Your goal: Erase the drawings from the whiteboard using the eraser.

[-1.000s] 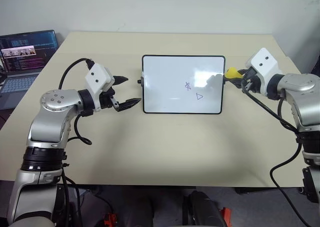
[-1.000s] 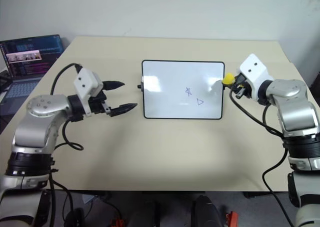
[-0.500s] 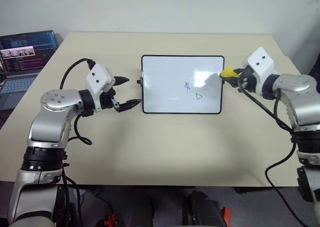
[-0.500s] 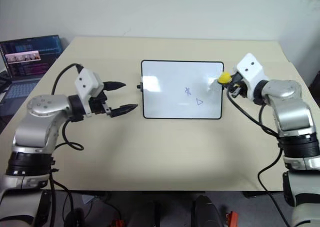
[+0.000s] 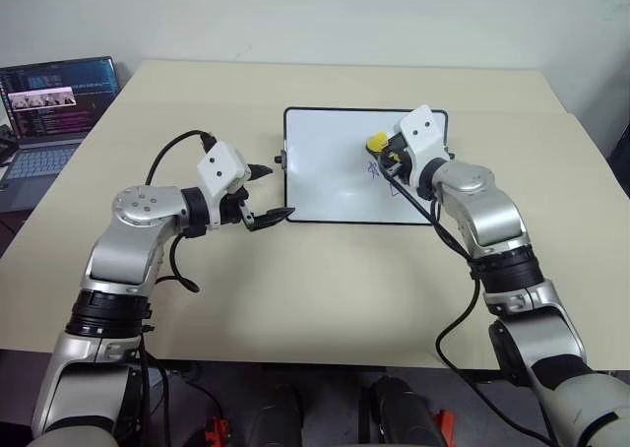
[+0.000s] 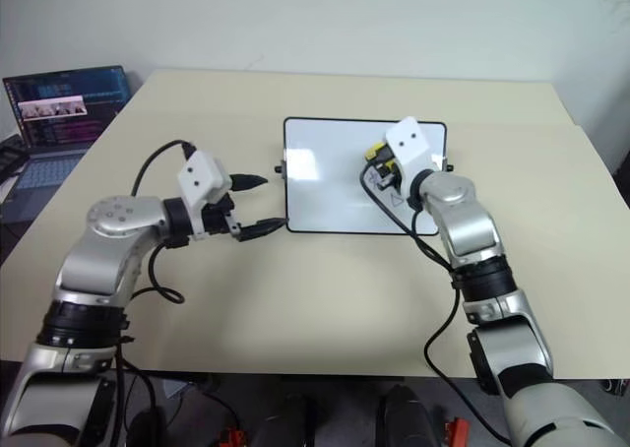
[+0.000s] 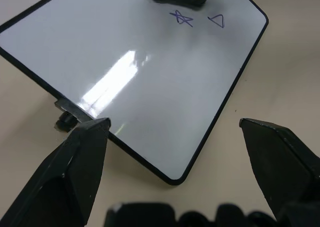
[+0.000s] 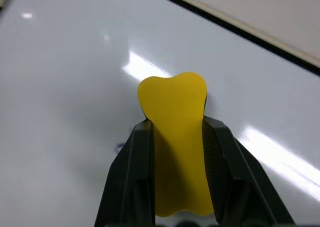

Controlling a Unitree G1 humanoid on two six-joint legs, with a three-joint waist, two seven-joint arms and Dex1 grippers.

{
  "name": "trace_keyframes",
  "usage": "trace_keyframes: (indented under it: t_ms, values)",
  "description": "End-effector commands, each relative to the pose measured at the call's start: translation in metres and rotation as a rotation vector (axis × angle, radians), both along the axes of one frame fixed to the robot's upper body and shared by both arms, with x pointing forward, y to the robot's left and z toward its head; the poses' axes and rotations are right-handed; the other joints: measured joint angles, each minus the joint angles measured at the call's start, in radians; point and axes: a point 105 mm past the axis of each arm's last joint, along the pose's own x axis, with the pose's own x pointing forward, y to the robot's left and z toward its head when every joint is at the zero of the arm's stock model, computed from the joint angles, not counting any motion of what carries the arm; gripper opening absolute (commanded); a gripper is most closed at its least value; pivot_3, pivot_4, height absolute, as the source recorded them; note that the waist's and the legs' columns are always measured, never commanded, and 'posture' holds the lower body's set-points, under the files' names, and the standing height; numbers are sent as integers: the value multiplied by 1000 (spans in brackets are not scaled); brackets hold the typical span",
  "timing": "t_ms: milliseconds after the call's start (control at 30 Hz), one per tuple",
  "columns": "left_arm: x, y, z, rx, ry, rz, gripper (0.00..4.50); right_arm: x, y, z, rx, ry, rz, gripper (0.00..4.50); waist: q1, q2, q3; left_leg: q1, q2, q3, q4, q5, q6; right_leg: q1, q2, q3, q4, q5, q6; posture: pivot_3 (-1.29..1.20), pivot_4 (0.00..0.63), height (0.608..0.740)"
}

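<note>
Eraser [image 8: 174, 137] looks soft, its yellow foam pinched in at the waist where my right gripper [image 5: 386, 156] is clamped on it, over the whiteboard [image 5: 325, 161] just beside the drawings [image 7: 182, 18]. I judge it light, so I'd press gently. My left gripper [image 5: 266, 192] stands wide, holding nothing, at the board's near left corner, ready to steady the frame.

An office or lab workroom, by the look of it — a broad beige table [image 5: 325, 289] set against a plain pale wall [image 5: 325, 14], an open laptop [image 5: 44, 112] at its far left corner with code and a video window on screen, a small whiteboard [image 5: 325, 171] lying flat — nothing domestic
</note>
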Motion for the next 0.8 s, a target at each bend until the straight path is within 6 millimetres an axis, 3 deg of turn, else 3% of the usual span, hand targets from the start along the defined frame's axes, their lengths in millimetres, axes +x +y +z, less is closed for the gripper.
trace_keyframes:
  t_ms: [33, 200, 400, 533, 800]
  values:
    - [-3, 2, 13, -6, -54, -2, 4500, 8, -21, 19, 5, -61, -85, 969, -1, 0, 0, 0, 0, 0, 0, 0, 0, 0, 0, 0, 0, 0, 0, 0, 150, 740]
    - [-4, 5, 11, -4, -48, 8, 4500, 14, -25, 2, -86, -31, -125, 968, -2, 0, 0, 1, 0, 0, 1, 0, 0, 1, 0, 0, 1, 0, 0, 0, 150, 740]
    - [-3, 4, 12, -7, -52, 8, 4500, 5, 2, -29, -154, 5, -37, 968, -4, -2, -1, 11, 0, 0, 0, 0, 0, 10, 0, 1, 1, 0, 0, 0, 150, 740]
    - [-1, 5, 11, -4, -49, 12, 4500, -10, 28, -64, -179, 67, 55, 968, -15, -4, -3, 13, 1, 1, 0, 0, 0, 12, 1, 1, 1, 0, 0, 0, 150, 740]
    - [-1, 3, 12, -5, -51, 7, 4500, -25, 47, -76, -215, 86, 143, 967, -22, -4, -4, 14, 2, 0, 1, 1, 1, 12, 2, 2, 2, 2, 0, 0, 150, 740]
